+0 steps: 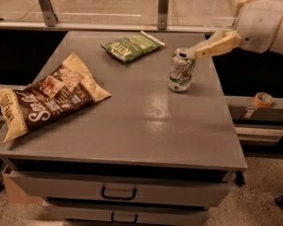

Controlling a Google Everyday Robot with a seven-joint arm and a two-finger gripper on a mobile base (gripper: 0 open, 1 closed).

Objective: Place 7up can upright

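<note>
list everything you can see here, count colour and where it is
7up can: one, silver-white with green band, upright on the table's right part
green snack bag: one, green, flat at the table's back, left of the can
brown snack bag: one, brown and tan, at the table's left edge
table: one, grey, centre of view
drawers: two, grey, under the tabletop
tape roll: one, orange, on a ledge right of the table
gripper: one, cream, open, up right of the can, lower finger's tip by its rim

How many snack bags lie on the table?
2: the brown bag at front left, the green bag near the far edge. The pincer is beside the 7up can.
</note>
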